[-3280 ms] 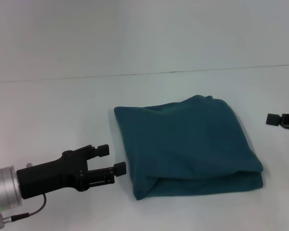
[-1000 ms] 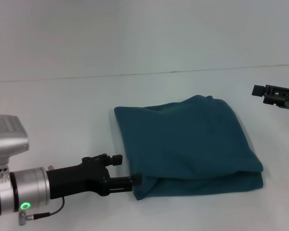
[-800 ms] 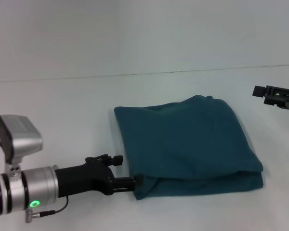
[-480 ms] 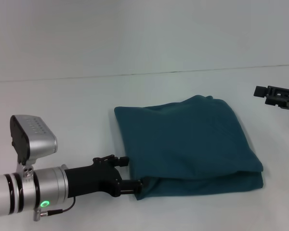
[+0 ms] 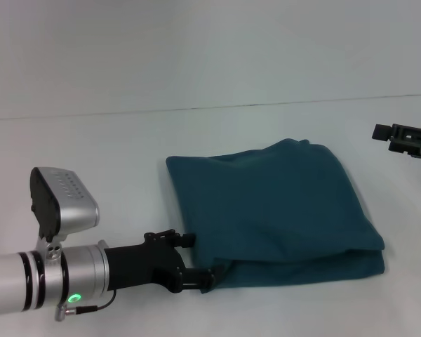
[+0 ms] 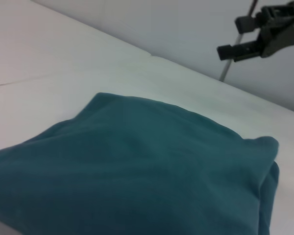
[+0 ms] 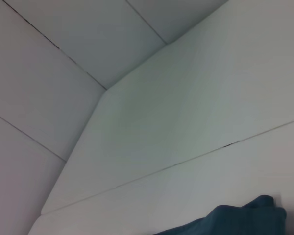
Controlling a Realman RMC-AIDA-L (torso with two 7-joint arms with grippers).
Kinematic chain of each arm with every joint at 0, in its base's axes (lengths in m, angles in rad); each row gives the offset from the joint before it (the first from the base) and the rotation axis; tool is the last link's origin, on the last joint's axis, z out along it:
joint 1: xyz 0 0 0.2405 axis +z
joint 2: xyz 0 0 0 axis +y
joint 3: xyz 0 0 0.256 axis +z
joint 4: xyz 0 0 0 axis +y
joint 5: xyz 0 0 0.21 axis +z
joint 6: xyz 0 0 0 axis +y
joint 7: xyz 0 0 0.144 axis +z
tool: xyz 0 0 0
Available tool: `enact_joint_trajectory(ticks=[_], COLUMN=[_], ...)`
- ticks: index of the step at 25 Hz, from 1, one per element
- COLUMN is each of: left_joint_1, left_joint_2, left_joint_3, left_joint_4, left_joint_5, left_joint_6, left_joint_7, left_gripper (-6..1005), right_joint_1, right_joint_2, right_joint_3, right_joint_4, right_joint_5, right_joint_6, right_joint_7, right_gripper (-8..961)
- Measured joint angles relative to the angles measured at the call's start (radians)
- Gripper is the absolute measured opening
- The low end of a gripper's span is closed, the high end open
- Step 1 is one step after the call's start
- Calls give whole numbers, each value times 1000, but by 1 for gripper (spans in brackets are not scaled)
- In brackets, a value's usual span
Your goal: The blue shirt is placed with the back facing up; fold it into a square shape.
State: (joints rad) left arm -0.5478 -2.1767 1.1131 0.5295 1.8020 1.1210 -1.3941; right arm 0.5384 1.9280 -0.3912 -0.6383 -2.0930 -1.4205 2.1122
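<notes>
1. Your left end effector (image 5: pixel 196 281) is down low on the worktop (image 5: pixel 112 154), its tips right at the near-left corner of the blue shirt (image 5: pixel 274 210). The lower tip looks tucked in at the hem, the upper one sits just above the corner.
2. Is it pinching cloth or only touching? You cannot tell from the head view; the tips are dark against dark fabric, and the left wrist view shows none of the left fingers, only shirt filling the lower part of its picture and the right fingers at its top right.
3. Your right end effector (image 5: pixel 407 140) hangs well apart from the shirt, out at the right edge and above the worktop. Its fingers are spread.
4. Out from the tips now: the shirt lies mid-worktop as a compact, roughly square bundle, plain side up, no lettering showing. Layers stack along the near edge, with a rounded fold at the near-right corner.
5. Progress, as a judgement: the folding looks nearly done. No sleeves or loose tails stick out.
6. What seems left is tidying. The far edge bulges a little and the near-left corner is not crisp, which is just where your left tips are.
</notes>
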Motion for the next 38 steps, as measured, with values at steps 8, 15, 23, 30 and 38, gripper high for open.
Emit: enact_joint_trajectory(ticks=[8,15,23,30,38], left_joint_1=[8,9,9,10,29], left_joint_2=[3,1,3,5,9], left_joint_3=[-1,1,20,24,17], left_joint_4=[17,18,16,18,46], left_joint_5=[-24,-21,-19,-18,-18], left_joint_6=[-1,-7,3,20,61], left_joint_7=[13,12,12,7,6], left_gripper=[786,659,242,25,0], right_joint_1=[-1,-7,-9,-11,-11], right_joint_2=[0,0,0,0,0], right_joint_3=[0,0,2,2,2], right_joint_4=[2,2,2,2,3], right_joint_5=[0,1,1,1,1], right_joint_6=[0,-2,-2,-2,-1], right_joint_7=[0,0,0,0,-1], right_gripper=[797,796,796,796,795])
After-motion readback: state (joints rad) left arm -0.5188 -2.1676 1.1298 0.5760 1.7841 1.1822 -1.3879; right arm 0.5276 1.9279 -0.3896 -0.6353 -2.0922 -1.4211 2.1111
